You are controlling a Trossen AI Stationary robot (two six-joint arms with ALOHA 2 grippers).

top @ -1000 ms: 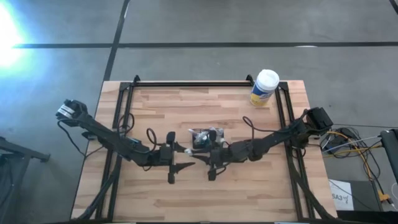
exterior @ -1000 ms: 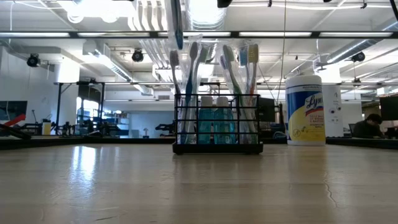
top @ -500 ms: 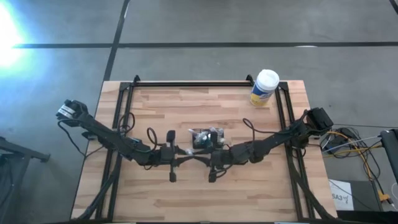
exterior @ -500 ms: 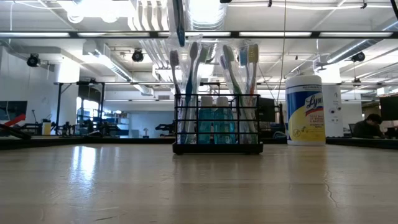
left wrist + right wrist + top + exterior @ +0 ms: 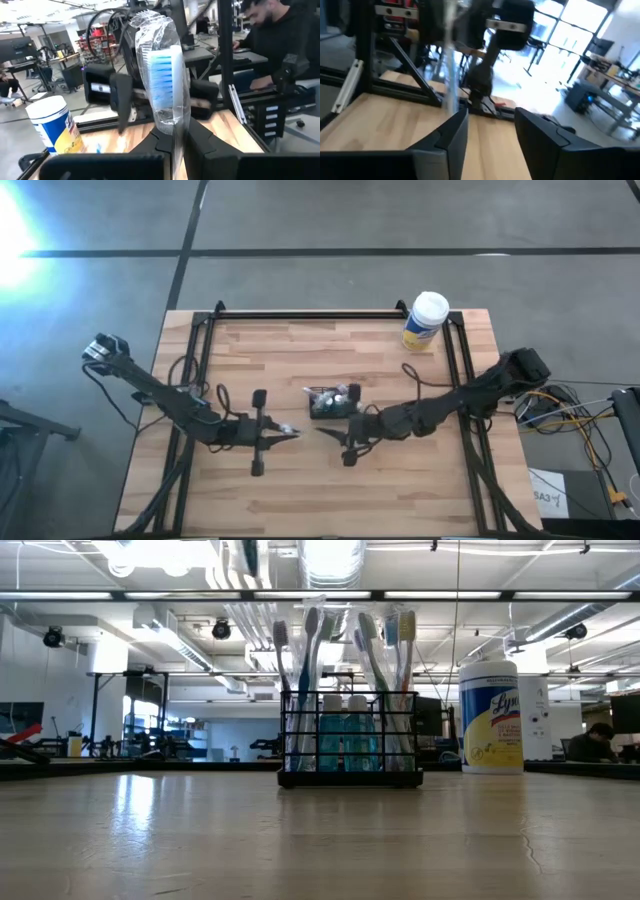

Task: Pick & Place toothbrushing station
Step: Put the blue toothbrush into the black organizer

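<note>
Handover above the counter (image 5: pixel 400 480)

Our left gripper (image 5: pixel 175 132) has its jaws clamped on a wrapped toothbrush (image 5: pixel 162 75); our right gripper (image 5: pixel 490 125) stands open, empty. The toothbrushing station (image 5: pixel 330 402) sits mid-counter, behind both grippers.

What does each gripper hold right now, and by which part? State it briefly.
The left gripper is shut on a plastic-wrapped toothbrush with blue bristles, clamped on its handle below the head. The right gripper stands open and holds nothing.
</note>
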